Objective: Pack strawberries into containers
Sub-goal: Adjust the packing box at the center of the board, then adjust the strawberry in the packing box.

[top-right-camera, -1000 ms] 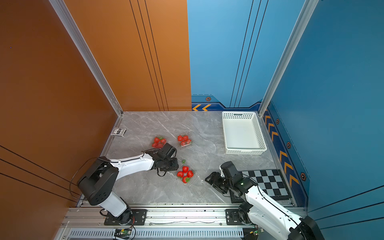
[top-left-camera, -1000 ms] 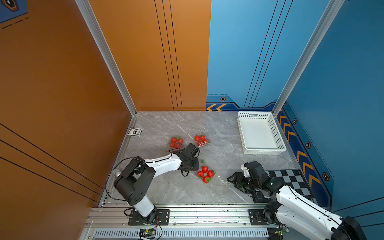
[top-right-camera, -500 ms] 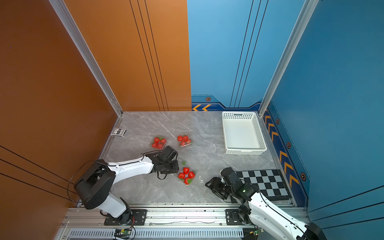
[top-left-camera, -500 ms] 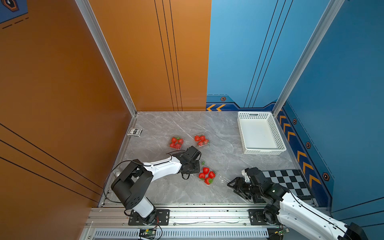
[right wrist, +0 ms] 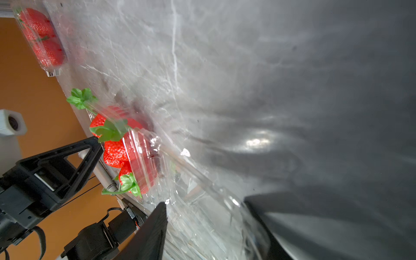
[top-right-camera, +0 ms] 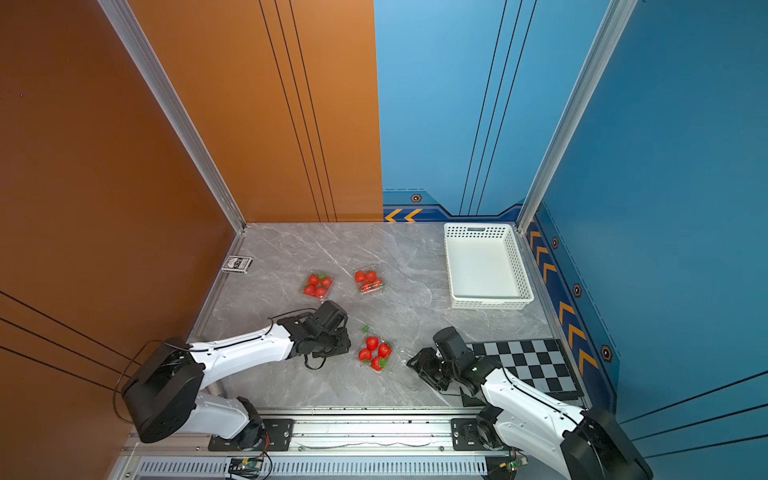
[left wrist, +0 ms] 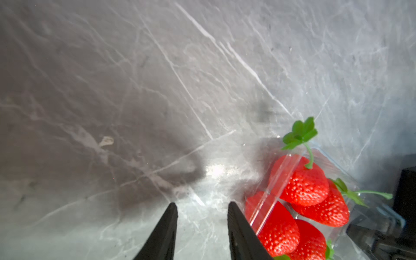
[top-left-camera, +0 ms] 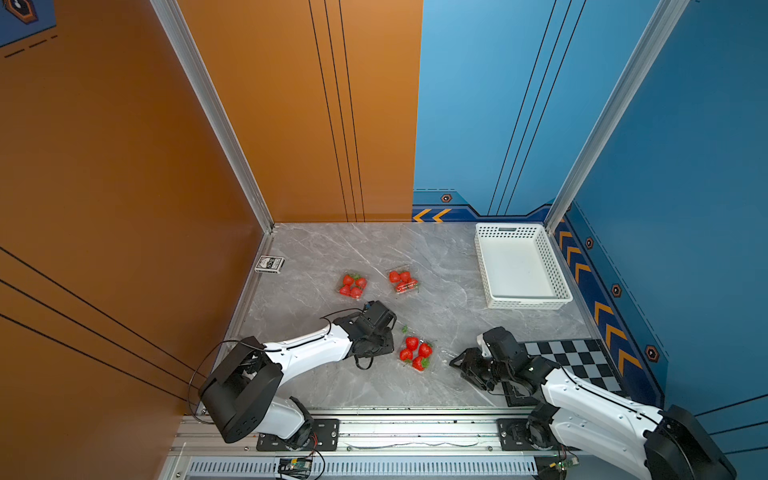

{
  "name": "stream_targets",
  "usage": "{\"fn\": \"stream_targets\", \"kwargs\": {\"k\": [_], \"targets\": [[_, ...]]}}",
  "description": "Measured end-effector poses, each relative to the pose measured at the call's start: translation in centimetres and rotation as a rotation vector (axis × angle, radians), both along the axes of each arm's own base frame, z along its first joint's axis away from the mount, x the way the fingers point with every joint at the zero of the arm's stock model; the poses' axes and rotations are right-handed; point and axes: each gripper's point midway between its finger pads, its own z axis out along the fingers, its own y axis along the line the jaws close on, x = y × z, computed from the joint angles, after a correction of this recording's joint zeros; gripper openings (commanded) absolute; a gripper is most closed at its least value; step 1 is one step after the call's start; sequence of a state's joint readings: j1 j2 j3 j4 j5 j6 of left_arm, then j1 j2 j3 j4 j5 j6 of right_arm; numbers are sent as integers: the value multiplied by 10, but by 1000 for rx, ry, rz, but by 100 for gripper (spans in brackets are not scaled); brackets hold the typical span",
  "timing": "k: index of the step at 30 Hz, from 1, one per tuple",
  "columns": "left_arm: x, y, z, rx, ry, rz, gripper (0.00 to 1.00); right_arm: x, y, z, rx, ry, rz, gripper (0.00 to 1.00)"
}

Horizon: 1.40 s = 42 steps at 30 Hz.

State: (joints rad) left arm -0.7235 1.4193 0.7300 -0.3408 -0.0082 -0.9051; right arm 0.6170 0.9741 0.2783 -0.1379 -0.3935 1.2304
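The step in hand looks like closing the last box: the near box sits on the table between the two arms with four strawberries in it, and its clear lid lies open flat on the marble toward the right arm. Two far boxes hold berries as well and look shut, and no loose berry shows anywhere, so the filling seems done. The left gripper is low at the box's left side, its fingers partly spread with nothing but bare marble between them; one finger is just beside the box wall, perhaps touching it, which reads as bracing rather than grasping. The right gripper is at the lid's free edge, fingers apart with the clear plastic lying in the gap, one tip at the rim. No pinch shows, and whether the tips bear on the plastic I cannot tell. The next move calls for a light hold on that thin, slippery lid, then a swing over the hinge and a press down until it snaps, with the left side keeping the box from sliding and a leafy stem that juts past the rim kept out of the seam.
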Motion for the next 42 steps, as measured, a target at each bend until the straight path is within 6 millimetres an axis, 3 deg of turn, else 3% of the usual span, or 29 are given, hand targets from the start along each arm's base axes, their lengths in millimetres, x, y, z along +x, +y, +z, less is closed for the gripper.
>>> {"fn": "stream_targets", "kwargs": {"k": [6,10,15,22,42], "targets": [[30,19,7,-7,-23,85,42,11,-2,-1,-10,0,-7,55],[57,9,11,-30,-48,80,42,15,1,-1,-15,2,6,54],[68,-6,5,-49,-39,40,41,19,4,-1,-13,-1,10,54],[66,-18,-6,-64,-15,9,41,21,4,-1,-11,-4,9,53],[58,-58,-6,-119,-3,-83,40,24,5,0,-6,-17,7,52]]}}
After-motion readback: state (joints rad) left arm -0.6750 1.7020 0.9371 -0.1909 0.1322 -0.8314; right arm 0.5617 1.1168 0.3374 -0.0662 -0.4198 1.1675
